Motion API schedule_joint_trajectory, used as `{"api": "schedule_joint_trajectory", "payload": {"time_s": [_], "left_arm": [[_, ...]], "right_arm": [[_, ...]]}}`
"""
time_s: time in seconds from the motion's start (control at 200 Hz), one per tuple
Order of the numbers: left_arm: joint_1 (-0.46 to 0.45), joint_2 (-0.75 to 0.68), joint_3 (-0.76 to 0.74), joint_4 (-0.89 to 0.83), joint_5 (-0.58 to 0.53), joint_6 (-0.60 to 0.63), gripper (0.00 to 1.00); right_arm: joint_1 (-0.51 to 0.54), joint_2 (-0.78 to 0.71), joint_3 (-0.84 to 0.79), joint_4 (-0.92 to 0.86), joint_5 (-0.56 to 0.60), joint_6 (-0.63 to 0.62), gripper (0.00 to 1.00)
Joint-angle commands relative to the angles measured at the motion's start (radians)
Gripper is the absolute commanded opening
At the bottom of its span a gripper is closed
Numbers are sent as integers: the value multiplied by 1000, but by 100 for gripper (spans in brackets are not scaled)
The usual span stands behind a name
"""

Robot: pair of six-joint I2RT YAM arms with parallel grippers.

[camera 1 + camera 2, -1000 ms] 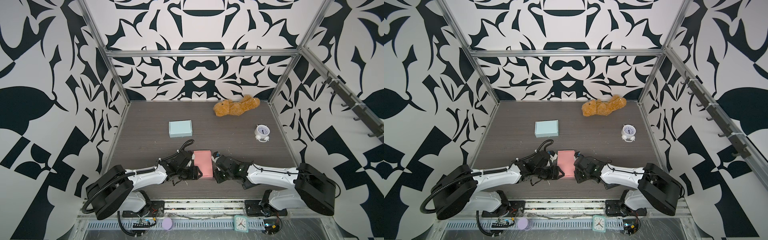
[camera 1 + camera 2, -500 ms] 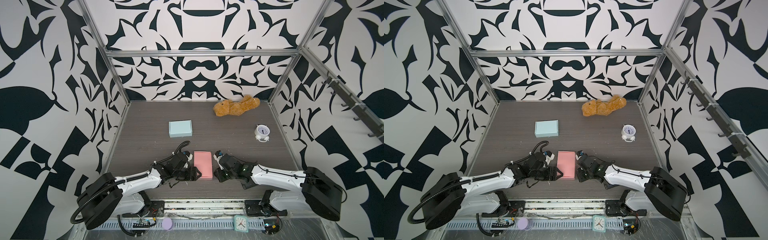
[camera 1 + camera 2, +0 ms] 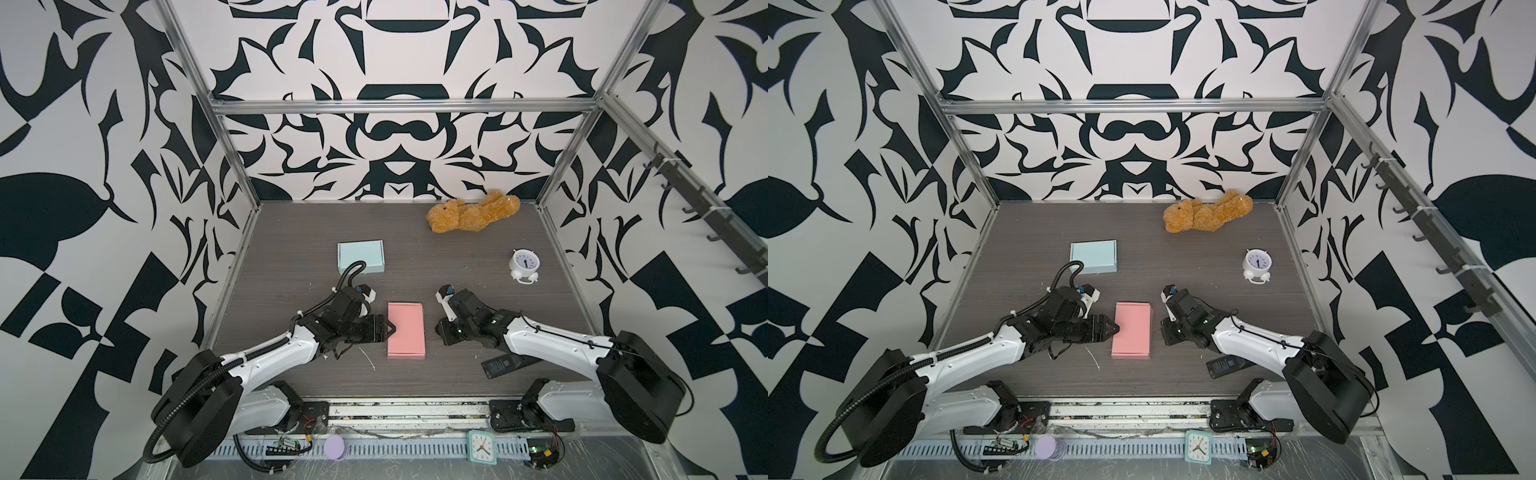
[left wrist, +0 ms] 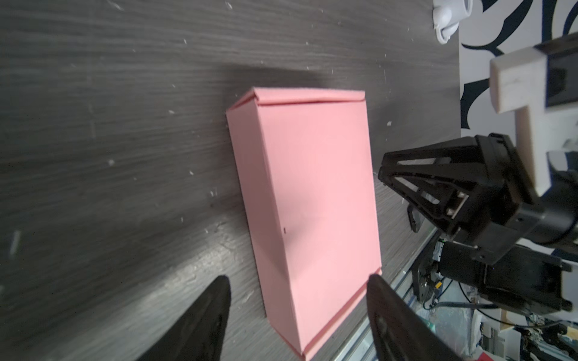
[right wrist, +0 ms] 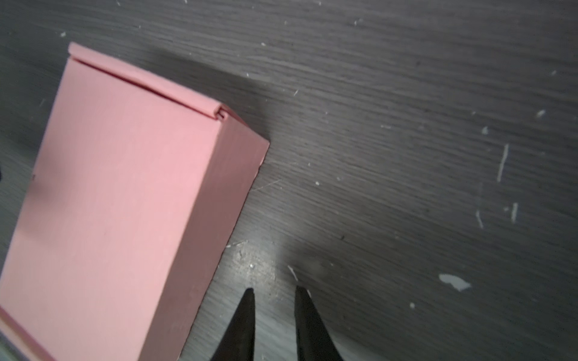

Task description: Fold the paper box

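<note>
The pink paper box [image 3: 406, 330] [image 3: 1131, 329] lies flat and closed on the dark table, its lid down. My left gripper [image 3: 392, 328] [image 3: 1117, 328] is at the middle of the box's left side, its tip at the box's edge. In the left wrist view its fingers [image 4: 219, 300] stand wide apart and the left gripper [image 4: 298, 281] is open, with the box [image 4: 312, 193] lying beyond the tips, not clamped. My right gripper [image 3: 441, 330] [image 3: 1165, 330] hangs a short way off the box's right side. The right gripper [image 5: 273, 293] is open by a narrow gap over bare table, beside the box [image 5: 125, 193].
A closed light-blue box [image 3: 360, 257] sits behind the left arm. At the back right lies a brown teddy bear [image 3: 473, 216], with a white alarm clock [image 3: 524, 266] nearer on the right. A flat black device [image 3: 503, 365] lies under the right arm near the front edge.
Both grippers were against the box's sides a second ago. The right gripper has backed off to the right and narrowed. The left jaws have widened.
</note>
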Motion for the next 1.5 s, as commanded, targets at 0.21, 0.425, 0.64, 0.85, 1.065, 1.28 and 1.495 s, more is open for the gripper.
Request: {"api": "schedule_joint_trajectory", "payload": {"time_s": [0.21, 0.425, 0.64, 0.85, 1.065, 1.28, 1.495], "left_arm": [[62, 162, 94, 49, 64, 66, 71], [75, 246, 131, 92, 96, 67, 70], [76, 300, 163, 108, 123, 72, 70], [76, 332, 176, 135, 140, 62, 69], [76, 362, 190, 152, 151, 59, 69], [74, 389, 201, 174, 178, 48, 68], [71, 411, 215, 197, 200, 35, 68]], "right_arm": [[-36, 93, 71, 69, -30, -51, 24], [-50, 151, 102, 94, -37, -62, 23], [-59, 204, 140, 123, -48, -63, 23], [-62, 241, 162, 145, -56, -59, 23], [-62, 264, 169, 160, -73, -42, 22], [-56, 272, 170, 194, -110, -12, 21], [-24, 272, 171, 204, -116, 8, 21]]}}
